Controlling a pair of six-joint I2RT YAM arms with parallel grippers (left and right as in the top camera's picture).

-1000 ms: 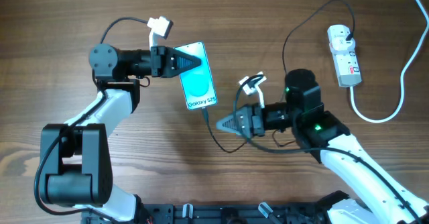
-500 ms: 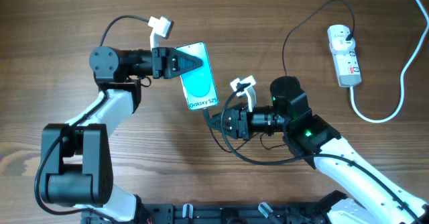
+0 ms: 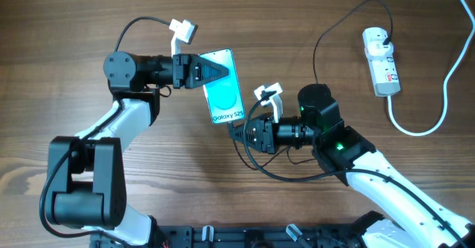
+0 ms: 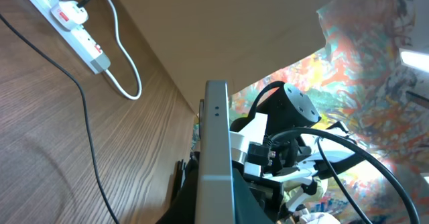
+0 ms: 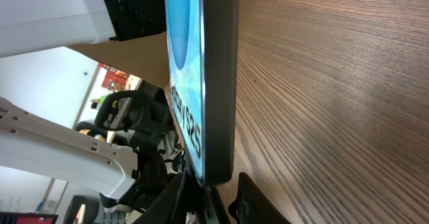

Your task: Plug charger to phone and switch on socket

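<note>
The left gripper (image 3: 220, 68) pinches the top of the flat, slippery blue-screen phone (image 3: 226, 99), and the right gripper (image 3: 237, 133), shut or not I cannot tell, sits at its bottom end, where the floppy thin black charger cable (image 3: 314, 55) needs holding by its stiff plug.

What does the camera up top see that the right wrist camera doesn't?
Only the overhead view shows the white socket, the black charger cable looping over the table, and both arms, with the left gripper at the phone. Only the right wrist view shows the phone's thin dark edge up close, just above its own fingers. Both show the phone's cyan screen and the wooden table.
</note>
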